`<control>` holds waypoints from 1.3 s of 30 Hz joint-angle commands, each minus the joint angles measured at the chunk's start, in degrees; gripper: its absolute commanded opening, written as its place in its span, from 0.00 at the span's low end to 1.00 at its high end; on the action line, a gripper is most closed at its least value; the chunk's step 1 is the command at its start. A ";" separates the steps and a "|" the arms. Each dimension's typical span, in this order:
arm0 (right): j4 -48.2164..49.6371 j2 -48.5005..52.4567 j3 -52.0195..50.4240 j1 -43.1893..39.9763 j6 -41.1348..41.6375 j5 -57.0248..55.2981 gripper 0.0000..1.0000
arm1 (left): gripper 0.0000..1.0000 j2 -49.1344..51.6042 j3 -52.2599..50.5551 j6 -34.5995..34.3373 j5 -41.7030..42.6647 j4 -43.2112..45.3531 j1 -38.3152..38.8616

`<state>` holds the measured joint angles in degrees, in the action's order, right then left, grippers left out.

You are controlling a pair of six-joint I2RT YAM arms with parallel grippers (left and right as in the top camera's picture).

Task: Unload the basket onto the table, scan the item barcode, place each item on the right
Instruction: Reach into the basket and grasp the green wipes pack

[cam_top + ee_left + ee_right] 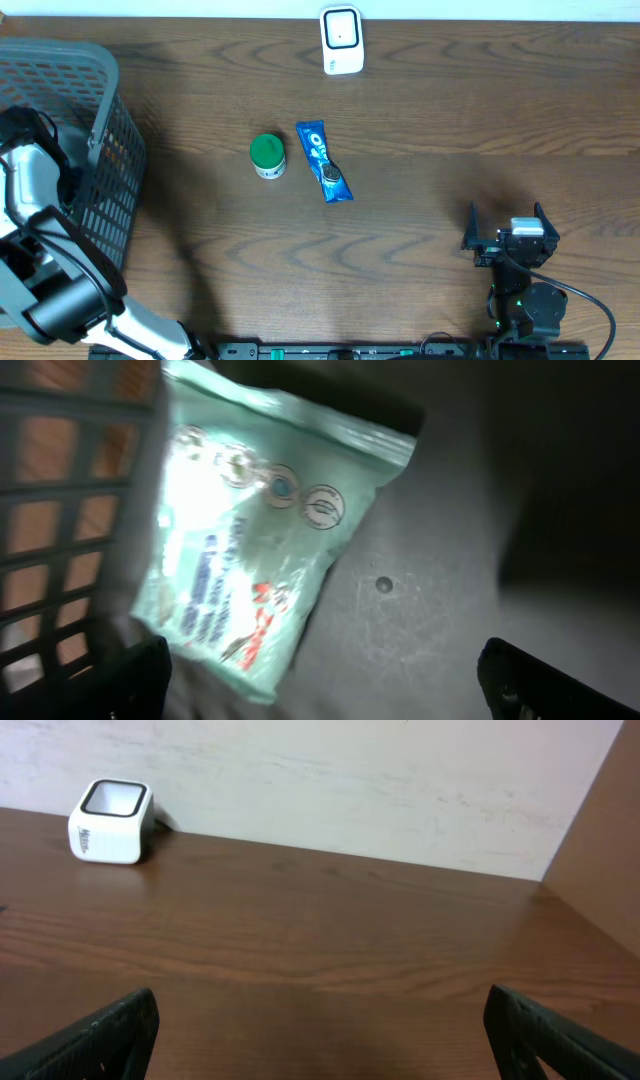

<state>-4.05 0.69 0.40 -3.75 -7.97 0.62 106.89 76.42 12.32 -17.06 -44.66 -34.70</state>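
Observation:
A mint-green pouch [250, 530] with blue and red print lies on the grey floor of the basket [450, 560], against its mesh wall, in the left wrist view. My left gripper [325, 680] hangs open above the pouch's lower end, touching nothing. From overhead the left arm [30, 180] reaches down into the grey basket [70, 70] at the far left, and its fingers are hidden there. The white barcode scanner [341, 40] stands at the table's far edge, also in the right wrist view [110, 822]. My right gripper [506, 215] rests open and empty near the front right [320, 1030].
A green-lidded jar [267, 155] and a blue cookie pack [325, 162] lie side by side mid-table. The basket's mesh wall [60, 510] rises just left of the pouch. A pale wall [350, 780] backs the table behind the scanner.

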 commanded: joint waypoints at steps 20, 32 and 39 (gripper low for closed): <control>-0.28 -0.31 -0.07 -0.33 0.63 -0.11 0.99 | 0.08 5.33 -0.39 0.15 8.81 4.48 -8.20; -0.28 -0.31 -0.07 -0.33 0.61 -0.11 0.99 | 0.07 -6.97 3.34 -14.64 11.13 4.52 -0.22; -0.28 -0.31 -0.07 -0.33 0.63 -0.11 0.99 | 0.07 -22.77 3.34 -21.88 20.24 7.50 8.11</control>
<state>-4.05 0.69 0.40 -3.75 -7.97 0.60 89.69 77.56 -4.47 -1.08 -38.06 -29.12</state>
